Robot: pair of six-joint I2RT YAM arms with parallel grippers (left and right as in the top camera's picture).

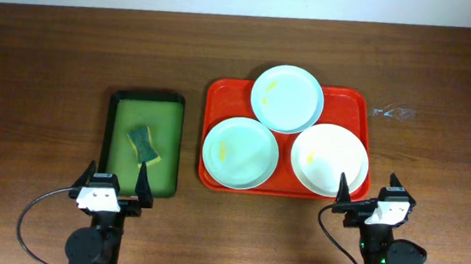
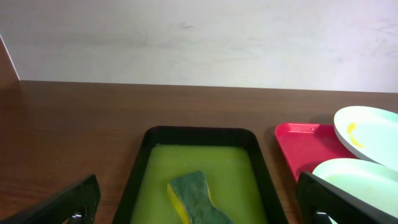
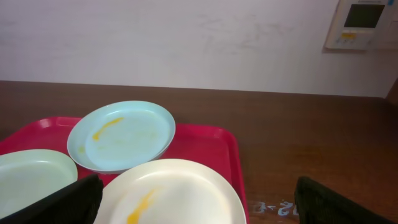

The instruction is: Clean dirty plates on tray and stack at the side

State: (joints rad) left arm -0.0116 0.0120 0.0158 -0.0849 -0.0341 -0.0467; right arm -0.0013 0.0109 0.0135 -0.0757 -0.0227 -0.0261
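A red tray [image 1: 222, 92] holds three plates with yellow smears: a mint-blue plate [image 1: 286, 98] at the back, a mint-blue plate [image 1: 240, 152] front left, a white plate [image 1: 329, 159] front right. My right gripper [image 1: 368, 190] is open and empty, just in front of the white plate [image 3: 168, 193]; the right wrist view also shows the back plate [image 3: 122, 135] and tray [image 3: 214, 140]. My left gripper [image 1: 115, 179] is open and empty at the near end of the green tray.
A green black-rimmed tray [image 1: 122, 101] left of the red tray holds a green-and-yellow sponge [image 1: 144, 144], also in the left wrist view [image 2: 196, 198]. White lettering marks the table right of the red tray.
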